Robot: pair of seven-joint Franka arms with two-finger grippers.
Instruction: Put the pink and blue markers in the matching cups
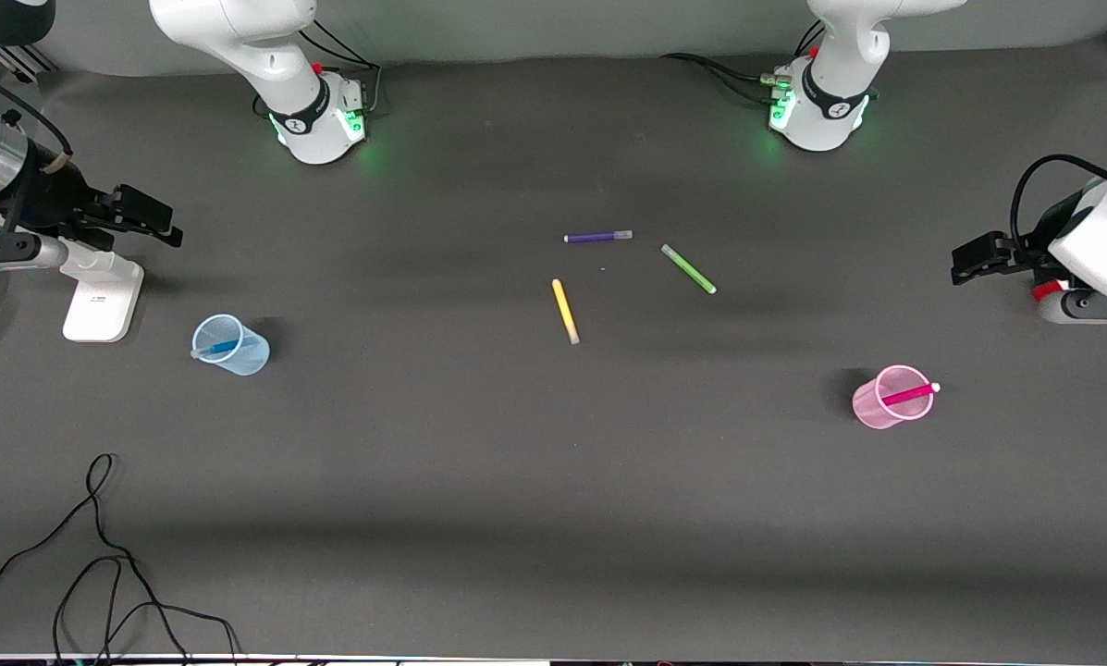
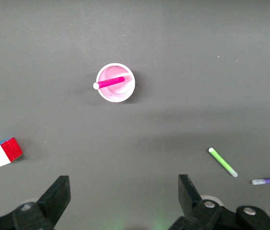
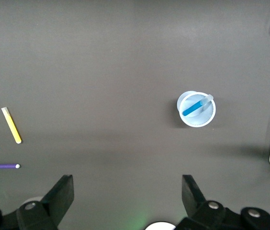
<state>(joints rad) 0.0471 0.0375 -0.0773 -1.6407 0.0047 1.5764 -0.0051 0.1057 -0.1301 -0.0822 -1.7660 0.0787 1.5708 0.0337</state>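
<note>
Black fingers [image 2: 53, 201] of my left gripper [image 1: 965, 262] spread wide, nothing between them, hovering high over the table's edge at the left arm's end. My right gripper [image 1: 160, 222] same: jaws released, empty, up over the edge at the right arm's end, fingers [image 3: 61, 199] wide apart in the right wrist view. My left arm waits; my right arm moves slowly.

Pink cup [image 1: 891, 398] upright on the dark grey table [image 1: 516, 481], toward the left arm's end; pink marker [image 1: 909, 395] leans inside it, pale cap end poking over the rim. Blue cup [image 1: 231, 345] upright toward the right arm's end; blue marker [image 1: 218, 349] inside it, leaning on the wall.

Mid-table, lying flat and apart from each other: purple pen [image 1: 598, 237], lime-green pen [image 1: 688, 269], yellow pen [image 1: 565, 312], the yellow one nearest the front camera. White stand [image 1: 102, 294] near the blue cup, at the right arm's edge. Colour cube [image 2: 3, 152] shows in the left wrist view and partly in the front view. Black cable [image 1: 100, 555] loops at the table's front corner, right arm's end.
</note>
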